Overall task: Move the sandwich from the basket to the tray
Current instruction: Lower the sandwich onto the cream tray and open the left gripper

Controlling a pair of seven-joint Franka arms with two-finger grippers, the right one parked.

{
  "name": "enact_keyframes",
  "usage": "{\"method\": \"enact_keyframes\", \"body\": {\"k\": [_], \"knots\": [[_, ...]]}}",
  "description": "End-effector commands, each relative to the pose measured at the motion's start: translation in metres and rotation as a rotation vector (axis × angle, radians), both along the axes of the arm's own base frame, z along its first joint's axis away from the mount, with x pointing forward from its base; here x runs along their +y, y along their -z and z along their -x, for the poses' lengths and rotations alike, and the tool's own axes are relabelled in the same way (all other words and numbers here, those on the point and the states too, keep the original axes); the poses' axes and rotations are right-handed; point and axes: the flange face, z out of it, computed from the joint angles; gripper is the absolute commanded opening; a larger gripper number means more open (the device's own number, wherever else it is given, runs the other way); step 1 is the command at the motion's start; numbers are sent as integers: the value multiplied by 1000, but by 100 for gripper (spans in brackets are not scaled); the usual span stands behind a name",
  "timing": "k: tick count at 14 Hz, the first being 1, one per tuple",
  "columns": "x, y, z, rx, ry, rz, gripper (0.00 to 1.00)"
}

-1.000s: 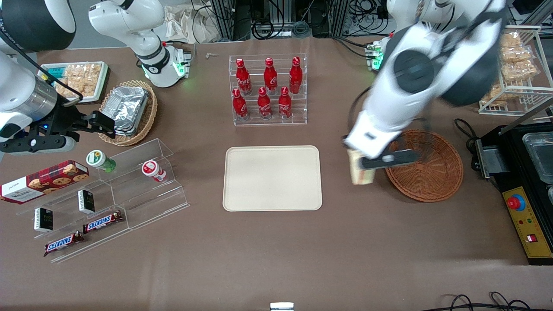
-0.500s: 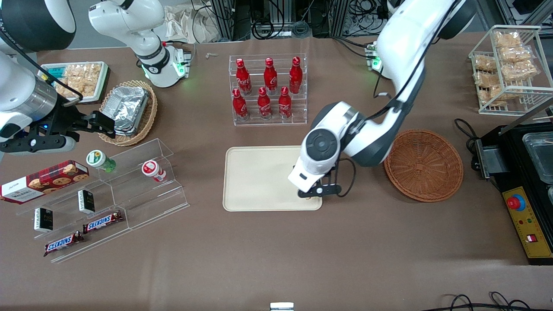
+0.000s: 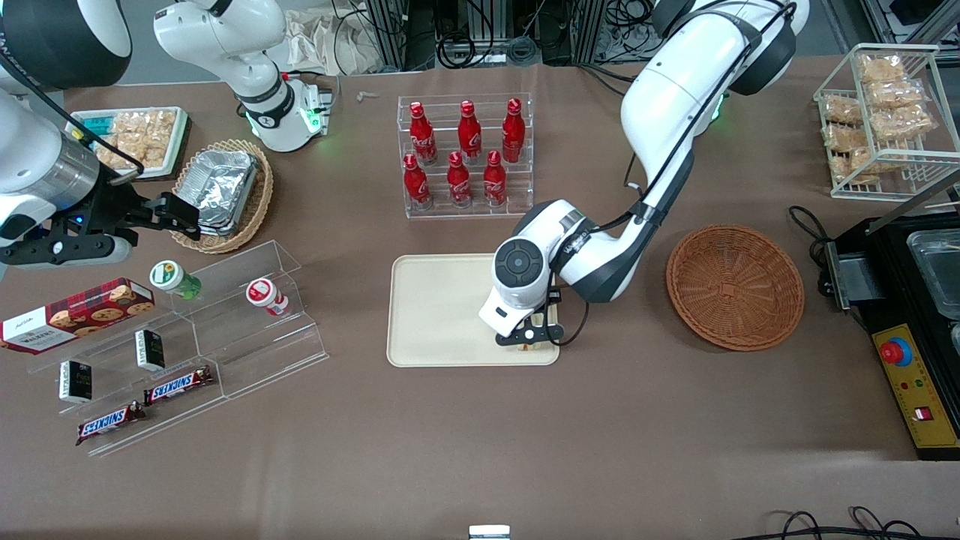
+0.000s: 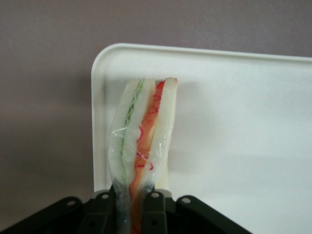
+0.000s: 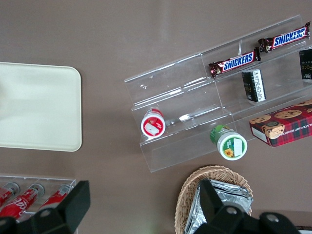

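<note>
One sandwich (image 4: 141, 146) sits clenched between my jaws, its long axis running straight out from the fingertips, bread slices on edge with the green and red-orange filling seams facing the wrist camera. My gripper (image 3: 529, 339) hangs over the tray (image 3: 439, 315), at the corner nearest the front camera on the side toward the basket (image 3: 735, 286). From the wrist view the wedge lies just inside that rounded corner and close alongside the tray's short rim; whether its tip already touches the tray floor I cannot tell. The tray surface is flat, smooth and bare, with plenty of open room stretching away from the rim toward the tray's middle. I judge the release needs a small nudge inward, since the plastic-wrapped wedge stands on a narrow edge and could tip over the low rim onto the brown tablecloth (image 3: 480, 450). The basket, well apart, holds nothing now.
</note>
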Motion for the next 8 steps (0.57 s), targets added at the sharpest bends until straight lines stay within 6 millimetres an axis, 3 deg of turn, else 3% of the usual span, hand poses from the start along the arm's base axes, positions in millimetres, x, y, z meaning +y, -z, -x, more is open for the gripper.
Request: {"method": "enact_keyframes", "body": {"k": [1, 3, 4, 6, 8], "knots": [[-1, 12, 1, -18, 13, -22, 6], [2, 17, -1, -13, 6, -24, 40], [2, 17, -1, -13, 6, -24, 53], [2, 15, -1, -16, -4, -22, 100], [0, 5, -3, -27, -9, -11, 100]]}}
